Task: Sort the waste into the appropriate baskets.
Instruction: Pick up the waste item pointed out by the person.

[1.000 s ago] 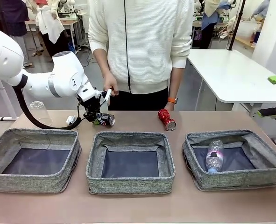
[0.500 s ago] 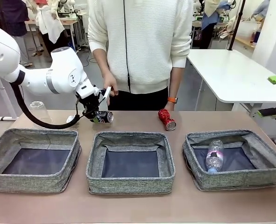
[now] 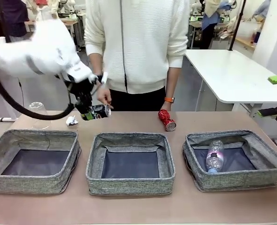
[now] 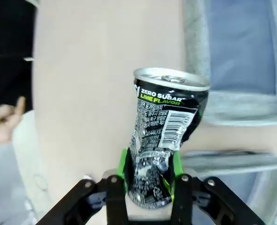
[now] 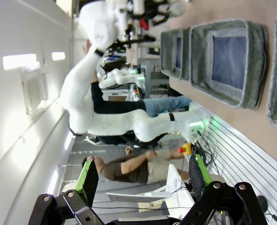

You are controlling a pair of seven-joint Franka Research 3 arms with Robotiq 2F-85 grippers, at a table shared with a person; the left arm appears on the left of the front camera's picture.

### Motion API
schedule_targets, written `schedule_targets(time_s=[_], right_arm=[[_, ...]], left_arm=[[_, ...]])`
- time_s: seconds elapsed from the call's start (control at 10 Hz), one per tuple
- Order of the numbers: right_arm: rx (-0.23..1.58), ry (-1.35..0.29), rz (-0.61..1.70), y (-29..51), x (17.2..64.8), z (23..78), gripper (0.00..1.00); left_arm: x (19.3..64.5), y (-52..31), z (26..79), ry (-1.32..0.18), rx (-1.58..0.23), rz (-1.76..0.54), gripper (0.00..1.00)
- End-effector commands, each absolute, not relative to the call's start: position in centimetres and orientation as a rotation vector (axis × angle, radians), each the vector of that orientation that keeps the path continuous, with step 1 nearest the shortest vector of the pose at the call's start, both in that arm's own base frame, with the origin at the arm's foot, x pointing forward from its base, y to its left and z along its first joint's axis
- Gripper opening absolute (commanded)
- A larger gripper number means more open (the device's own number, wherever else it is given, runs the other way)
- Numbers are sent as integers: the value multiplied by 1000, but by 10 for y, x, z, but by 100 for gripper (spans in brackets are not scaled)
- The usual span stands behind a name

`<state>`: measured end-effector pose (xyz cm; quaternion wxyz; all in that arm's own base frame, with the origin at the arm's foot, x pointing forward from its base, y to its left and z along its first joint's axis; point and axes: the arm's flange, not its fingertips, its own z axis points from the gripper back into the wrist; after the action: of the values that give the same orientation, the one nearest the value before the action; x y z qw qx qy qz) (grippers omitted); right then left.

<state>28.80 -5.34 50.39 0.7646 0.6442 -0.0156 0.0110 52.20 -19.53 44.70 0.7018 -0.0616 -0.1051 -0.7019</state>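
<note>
Black printed can [image 3: 97, 111]: hanging on its side clear of the tabletop [image 3: 138, 208], near the far edge, behind the gap between the left basket [image 3: 30, 183] and the middle basket [image 3: 131, 183]. Being clamped across its dented body by the fingers of the left gripper [image 3: 88, 114], probably for carrying over a basket. Riding high, likely so as to clear the soft rims. Hovering just behind: a person's hand [image 3: 103, 96].

Lying loose on the tabletop: crushed red can [image 3: 167, 120] beyond the middle and right baskets, crumpled paper ball [image 3: 72, 121] just past the left basket's far corner, clear cup [image 3: 39, 112] behind that. Resting already in the right basket [image 3: 236, 182]: clear bottle [image 3: 214, 157], suggesting plastics going there and cans elsewhere.

Showing in the left wrist view, unreadable from the front: green pads [image 4: 123, 164] squeezing the can near its base, lime-flavour print, barcode, a grey basket rim [image 4: 232, 101] beyond. Showing in the right wrist view: right gripper [image 5: 143, 180] with fingers spread wide, holding nothing, baskets far off.
</note>
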Motion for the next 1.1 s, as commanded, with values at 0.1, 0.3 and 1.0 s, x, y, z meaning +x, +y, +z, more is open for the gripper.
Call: schedule_targets(time_s=[0.1,0.3,1.0], right_arm=[[1417,-43,40,-54,289,507,100],[1417,-43,40,-54,289,507,100],[1417,-43,40,-54,289,507,100]], left_arm=[[409,-193,512,-354,-176,-1216,0],[374,-203,499,-314,-141,-1213,0],[366,-251,540,-207,-191,-1052,39]])
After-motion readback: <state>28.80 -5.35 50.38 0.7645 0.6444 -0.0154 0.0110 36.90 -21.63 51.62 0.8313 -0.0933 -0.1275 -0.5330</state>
